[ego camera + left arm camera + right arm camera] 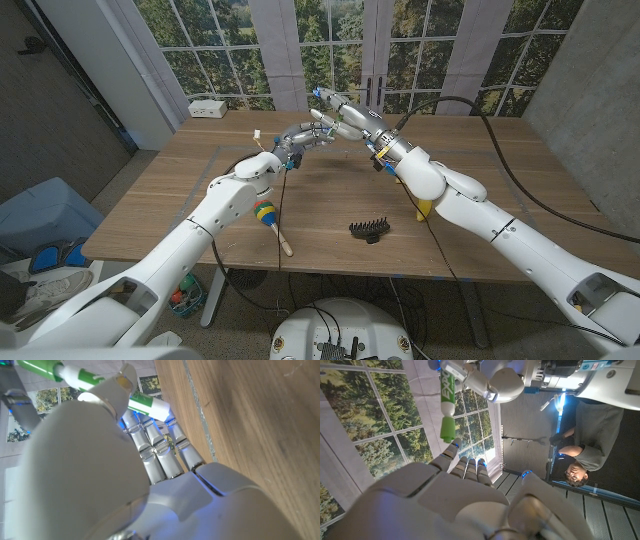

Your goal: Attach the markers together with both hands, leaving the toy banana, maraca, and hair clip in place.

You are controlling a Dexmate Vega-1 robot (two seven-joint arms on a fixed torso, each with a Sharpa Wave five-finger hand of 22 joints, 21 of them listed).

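Above the far middle of the desk [330, 205], the left hand [292, 142] is gripping a green marker [107, 392] while the right hand [340, 118] is meeting it, fingers open; it is holding nothing. Any misalignment risks a marker slipping free and dropping toward the maraca [266, 215], hair clip [368, 229] or toy banana [424, 208] lying nearer, knocking them out of place.
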